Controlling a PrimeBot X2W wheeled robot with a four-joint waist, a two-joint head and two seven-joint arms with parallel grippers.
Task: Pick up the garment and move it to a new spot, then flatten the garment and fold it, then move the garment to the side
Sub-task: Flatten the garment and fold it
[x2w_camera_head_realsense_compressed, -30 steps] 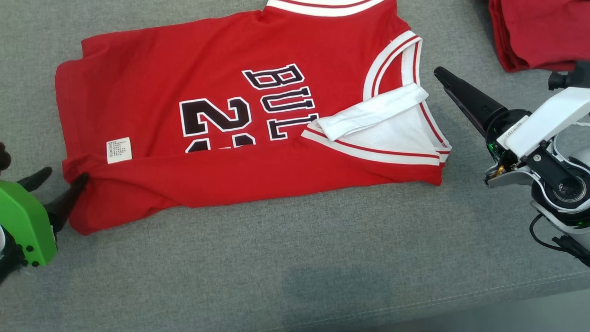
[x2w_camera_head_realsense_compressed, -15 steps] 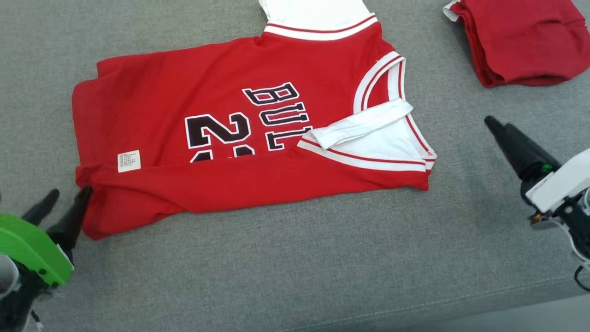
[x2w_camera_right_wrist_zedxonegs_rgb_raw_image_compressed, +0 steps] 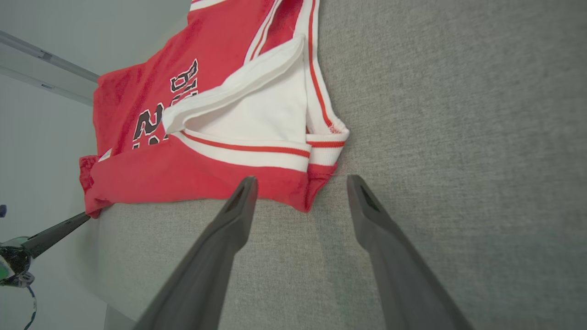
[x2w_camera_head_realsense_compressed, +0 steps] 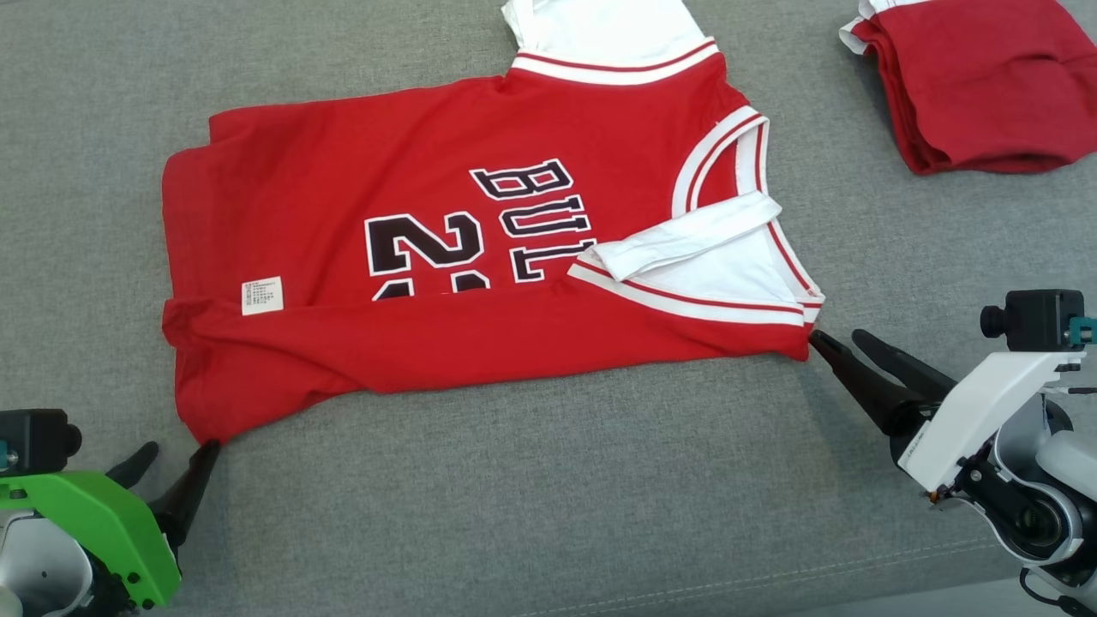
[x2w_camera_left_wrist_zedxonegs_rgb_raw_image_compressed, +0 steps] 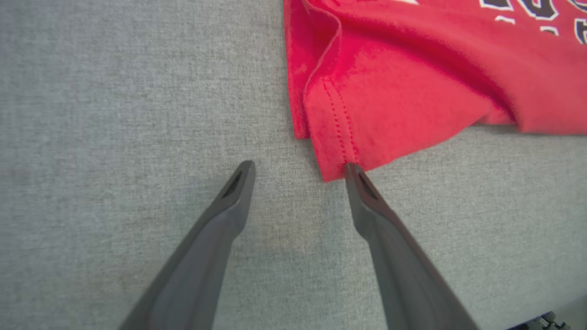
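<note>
Item one, left tool [x2w_camera_head_realsense_compressed: 178, 450]: two dark fingers on a green-cased wrist, spread wide and holding nothing; in the left wrist view its right fingertip touches the near-left hem corner of the jersey, and the other rests on bare cloth [x2w_camera_left_wrist_zedxonegs_rgb_raw_image_compressed: 298, 167]. A second ago it stood higher, against the jersey's left edge by the fold; it now sits at the corner, allowing for the head camera having shifted. Item two, the landmark: red sleeveless basketball jersey with white-and-red trim and black lettering [x2w_camera_head_realsense_compressed: 343, 197], lying flat on the grey fabric-covered counter [x2w_camera_head_realsense_compressed: 548, 497], its near long side already turned up over the number, with a small white label [x2w_camera_head_realsense_compressed: 261, 295] near its left end. Item three, right tool [x2w_camera_head_realsense_compressed: 840, 337]: dark fingers on a white wrist, also parted and empty, with the tip meeting the jersey's near-right shoulder corner; the right wrist view puts that corner between the fingers [x2w_camera_right_wrist_zedxonegs_rgb_raw_image_compressed: 301, 179]. Earlier it stood well off, beside the armhole. Judgement: the first fold appears done, and both tools are now placed to take the two near corners for the next fold. Item four: folded dark-red garment [x2w_camera_head_realsense_compressed: 977, 86], well beyond the jersey's far-right corner, untouched.
</note>
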